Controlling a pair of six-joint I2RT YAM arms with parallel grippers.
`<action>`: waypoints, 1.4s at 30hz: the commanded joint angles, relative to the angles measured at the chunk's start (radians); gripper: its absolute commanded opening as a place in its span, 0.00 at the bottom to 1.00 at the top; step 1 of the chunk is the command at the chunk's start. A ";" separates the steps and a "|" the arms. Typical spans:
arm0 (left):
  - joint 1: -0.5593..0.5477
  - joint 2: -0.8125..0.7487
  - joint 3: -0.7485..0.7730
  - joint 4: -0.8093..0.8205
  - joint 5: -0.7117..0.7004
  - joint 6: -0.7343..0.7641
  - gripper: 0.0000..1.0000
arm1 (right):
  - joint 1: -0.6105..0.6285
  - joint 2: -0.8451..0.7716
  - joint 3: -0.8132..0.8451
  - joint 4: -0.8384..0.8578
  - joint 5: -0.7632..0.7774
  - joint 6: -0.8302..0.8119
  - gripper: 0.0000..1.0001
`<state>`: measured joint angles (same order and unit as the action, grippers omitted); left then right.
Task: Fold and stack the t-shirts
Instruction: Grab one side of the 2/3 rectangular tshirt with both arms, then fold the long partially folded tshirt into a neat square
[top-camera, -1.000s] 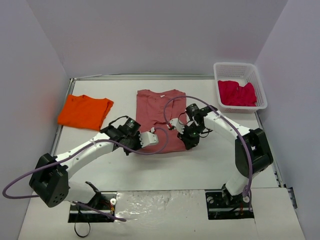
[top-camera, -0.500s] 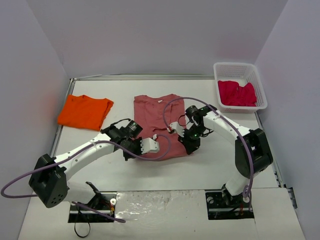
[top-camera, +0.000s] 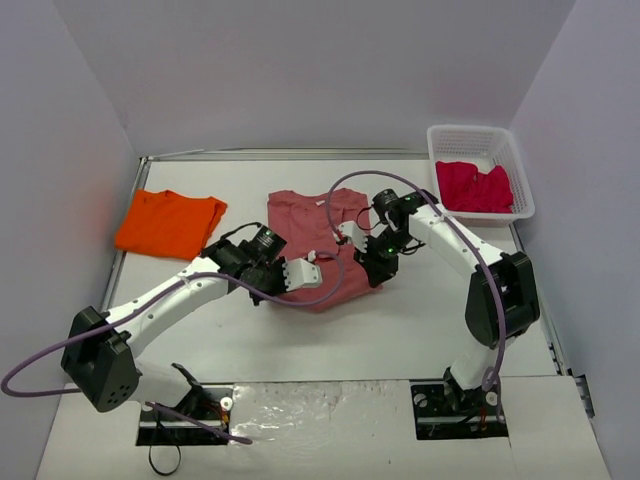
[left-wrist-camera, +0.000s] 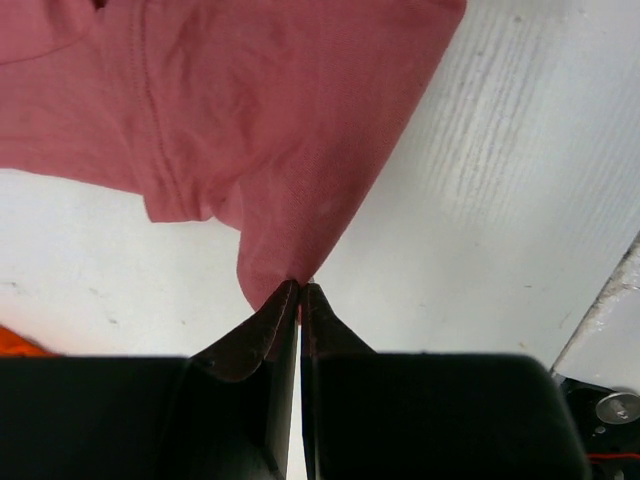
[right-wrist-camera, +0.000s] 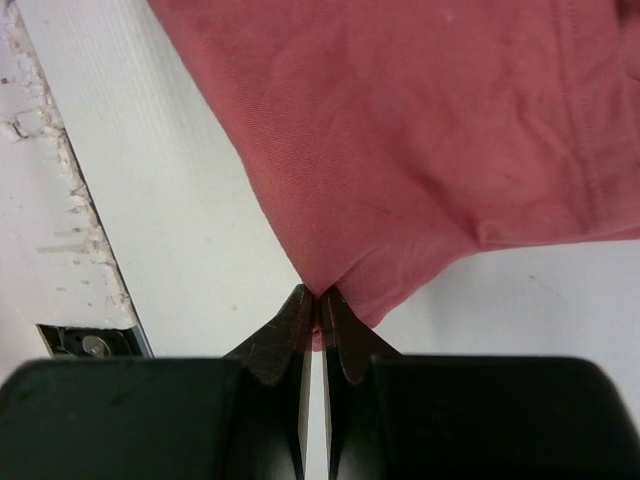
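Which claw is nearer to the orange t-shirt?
Left. The left claw holds the brick-red t-shirt just right of the orange t-shirt; the right claw holds it farther right.

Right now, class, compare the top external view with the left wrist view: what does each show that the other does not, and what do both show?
Only the top external view shows the white basket holding the crimson-pink t-shirt, and the right gripper at the near right corner of the brick-red t-shirt. Only the left wrist view shows a stitched hem and the jaws shut on a pinched point of cloth. Both show the brick-red t-shirt, the left gripper and the white table.
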<state>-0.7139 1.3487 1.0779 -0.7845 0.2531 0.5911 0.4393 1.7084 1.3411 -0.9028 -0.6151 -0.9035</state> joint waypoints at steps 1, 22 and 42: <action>0.017 0.004 0.066 0.002 -0.041 0.003 0.02 | -0.034 0.020 0.082 -0.065 -0.006 -0.018 0.00; 0.149 0.139 0.344 0.110 -0.161 -0.005 0.02 | -0.090 0.198 0.477 -0.047 0.046 0.058 0.00; 0.189 0.259 0.461 0.241 -0.282 -0.040 0.02 | -0.148 0.349 0.701 0.076 0.064 0.141 0.00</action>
<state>-0.5396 1.6035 1.4857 -0.5938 0.0170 0.5640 0.2996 2.0396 2.0018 -0.8181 -0.5575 -0.7769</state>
